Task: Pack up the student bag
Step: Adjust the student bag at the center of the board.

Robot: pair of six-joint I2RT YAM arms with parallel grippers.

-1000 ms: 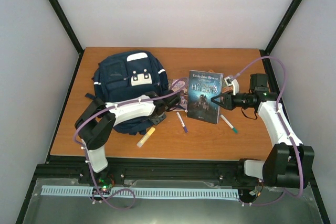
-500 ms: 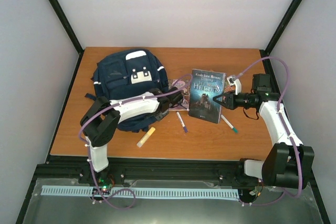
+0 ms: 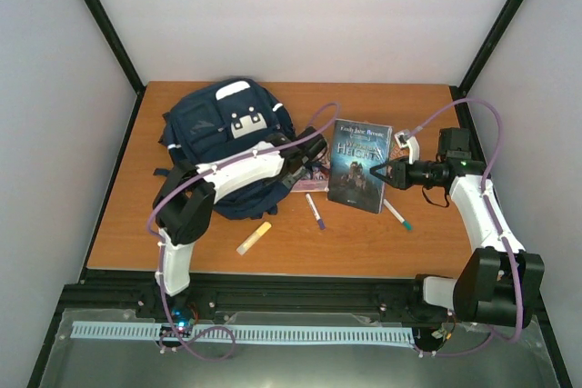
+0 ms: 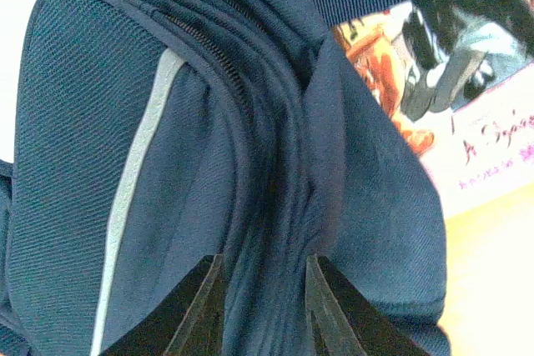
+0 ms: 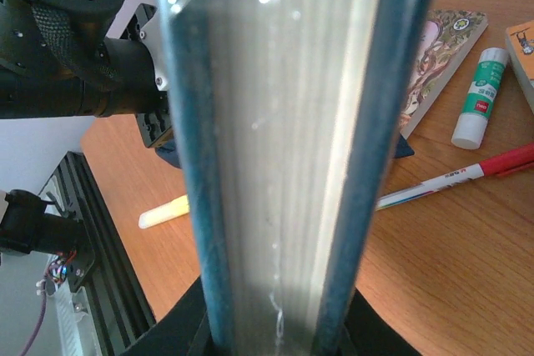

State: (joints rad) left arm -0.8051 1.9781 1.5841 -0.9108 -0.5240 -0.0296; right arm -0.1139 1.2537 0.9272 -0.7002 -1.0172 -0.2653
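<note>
The student bag [image 3: 218,124], a navy backpack with white patches, lies at the back left of the table. My left gripper [image 3: 305,154] is at its right side, partly open over the bag's fabric [image 4: 265,231]; in the left wrist view that gripper [image 4: 264,260] has its fingers apart. A dark blue hardback book [image 3: 359,165] stands tilted at centre right. My right gripper [image 3: 375,170] is shut on its right edge. The right wrist view shows the book's page edge [image 5: 275,122] filling the space between the jaws of that gripper [image 5: 275,323].
A second book with a pink and orange cover [image 3: 316,175] lies against the bag's right side. A purple marker [image 3: 315,211], a teal-tipped pen [image 3: 396,213] and a yellow highlighter [image 3: 254,237] lie on the table. A glue stick [image 5: 480,97] and a red pen [image 5: 467,177] lie beyond the held book.
My left gripper has reached further right and back and is partly open over the bag's fabric, and the bag has shifted toward the back. The right arm and its book have stayed put.
</note>
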